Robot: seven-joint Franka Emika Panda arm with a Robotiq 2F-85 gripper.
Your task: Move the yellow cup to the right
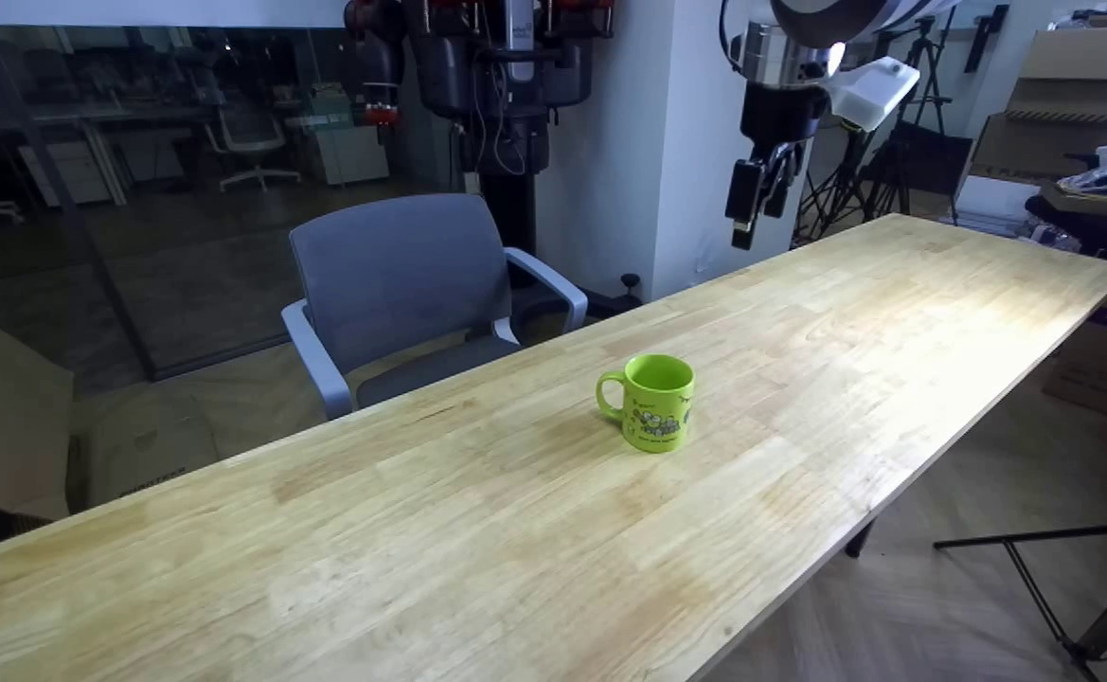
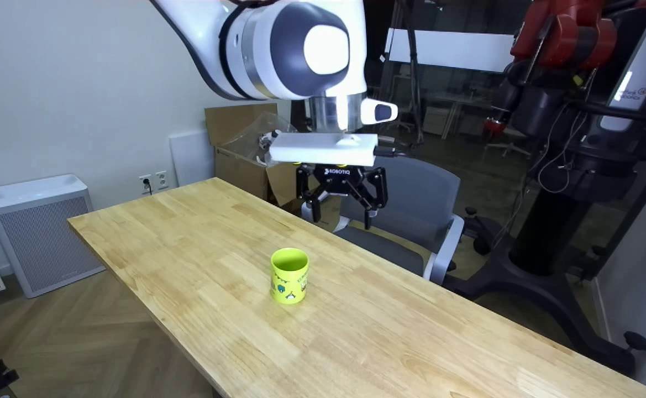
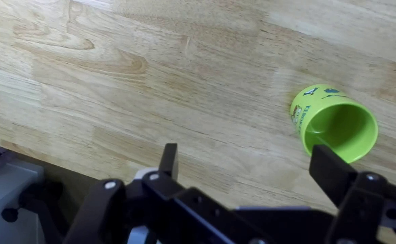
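The yellow cup, a lime-green mug with printed figures on its wall, stands upright on the wooden table. It shows in both exterior views [image 1: 659,417] [image 2: 289,282] and at the right of the wrist view [image 3: 341,125]. Its loop handle shows on its left side in an exterior view and is hidden in the remaining views. My gripper [image 1: 758,213] [image 2: 342,218] [image 3: 245,149] is open and empty, held above table height and apart from the cup. In the wrist view the right finger overlaps the cup's near rim, and the left finger is over bare wood.
The long wooden table [image 1: 477,530] carries the cup. A grey chair [image 1: 401,275] stands against its long edge. A dark and red robot [image 2: 560,105] stands behind the chair. Cardboard boxes [image 2: 240,168] and an air purifier [image 2: 46,232] stand beyond the table.
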